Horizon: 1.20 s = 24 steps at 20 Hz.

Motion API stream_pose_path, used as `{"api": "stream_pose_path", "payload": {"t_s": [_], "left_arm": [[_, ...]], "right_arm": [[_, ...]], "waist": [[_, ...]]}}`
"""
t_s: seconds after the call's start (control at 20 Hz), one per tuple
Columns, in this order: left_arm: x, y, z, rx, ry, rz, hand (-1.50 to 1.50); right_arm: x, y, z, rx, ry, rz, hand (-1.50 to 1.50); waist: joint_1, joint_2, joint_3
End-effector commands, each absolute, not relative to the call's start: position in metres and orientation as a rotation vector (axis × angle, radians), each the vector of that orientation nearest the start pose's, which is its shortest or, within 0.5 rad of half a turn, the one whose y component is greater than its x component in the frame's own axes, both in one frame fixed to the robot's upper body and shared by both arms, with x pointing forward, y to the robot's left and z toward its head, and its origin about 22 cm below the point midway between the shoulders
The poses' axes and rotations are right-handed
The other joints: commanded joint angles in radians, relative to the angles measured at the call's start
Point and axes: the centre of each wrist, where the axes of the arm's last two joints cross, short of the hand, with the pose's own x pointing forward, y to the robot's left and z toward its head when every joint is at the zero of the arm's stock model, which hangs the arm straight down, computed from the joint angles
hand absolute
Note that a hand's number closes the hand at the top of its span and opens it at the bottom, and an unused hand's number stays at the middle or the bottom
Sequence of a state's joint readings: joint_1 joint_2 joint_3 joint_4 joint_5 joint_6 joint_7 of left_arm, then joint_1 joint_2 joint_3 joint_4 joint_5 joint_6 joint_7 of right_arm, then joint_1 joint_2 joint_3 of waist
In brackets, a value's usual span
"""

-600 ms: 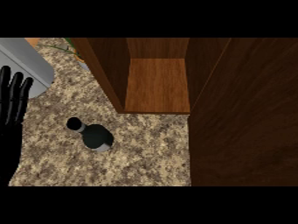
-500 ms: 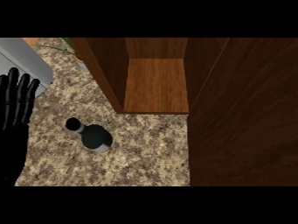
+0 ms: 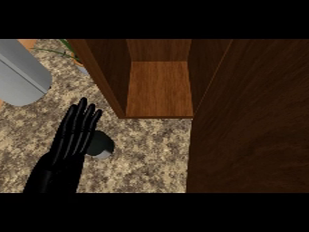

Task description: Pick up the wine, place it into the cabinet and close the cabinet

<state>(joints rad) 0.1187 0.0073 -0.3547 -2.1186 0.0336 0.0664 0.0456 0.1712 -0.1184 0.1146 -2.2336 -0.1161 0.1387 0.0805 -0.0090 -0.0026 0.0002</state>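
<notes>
Reaching stage, wine not yet grasped. Landmark: wine bottle [image 3: 103, 146], upright on the granite counter [image 3: 150, 158]. Left hand [image 3: 73, 136] overlaps its left side, fingers straight and together, holding nothing. To do this well: curl fingers and thumb round the body before lifting. Open wooden cabinet [image 3: 158, 88] sits beyond and right of the bottle, shelf bare. Right hand unseen.

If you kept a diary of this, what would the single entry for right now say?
stage: reaching | left hand: open, over dark wine bottle on speckled counter | wooden cabinet: open | right hand: unseen
</notes>
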Motion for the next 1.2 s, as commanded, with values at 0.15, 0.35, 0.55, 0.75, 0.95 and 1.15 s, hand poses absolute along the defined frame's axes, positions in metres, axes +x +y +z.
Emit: {"api": "stream_pose_path", "payload": {"t_s": [0.15,0.35,0.55,0.75,0.95,1.15], "left_arm": [[0.142,0.132,0.130,-0.418,-1.861,-0.015,-1.50],[0.150,0.125,0.142,-0.413,-1.900,-0.052,-1.50],[0.131,0.110,0.154,-0.418,-1.907,-0.013,-1.50],[0.130,0.100,0.165,-0.419,-1.899,0.019,-1.50],[0.112,0.125,0.162,-0.393,-1.881,0.054,-1.50],[0.116,0.127,0.164,-0.343,-1.899,0.088,-1.50]], "right_arm": [[0.143,-0.220,0.157,0.255,-1.928,0.276,-1.50],[0.135,-0.225,0.166,0.281,-1.920,0.273,-1.50],[0.137,-0.235,0.173,0.258,-1.932,0.287,-1.50],[0.140,-0.238,0.186,0.260,-1.928,0.286,-1.50],[0.131,-0.221,0.192,0.258,-1.919,0.253,-1.50],[0.129,-0.225,0.193,0.251,-1.930,0.256,-1.50]], "waist": [[0.010,-0.001,0.000],[0.006,0.001,0.000],[0.006,0.001,0.000],[0.003,0.002,0.001],[0.010,0.000,0.000],[0.009,0.000,0.000]]}}
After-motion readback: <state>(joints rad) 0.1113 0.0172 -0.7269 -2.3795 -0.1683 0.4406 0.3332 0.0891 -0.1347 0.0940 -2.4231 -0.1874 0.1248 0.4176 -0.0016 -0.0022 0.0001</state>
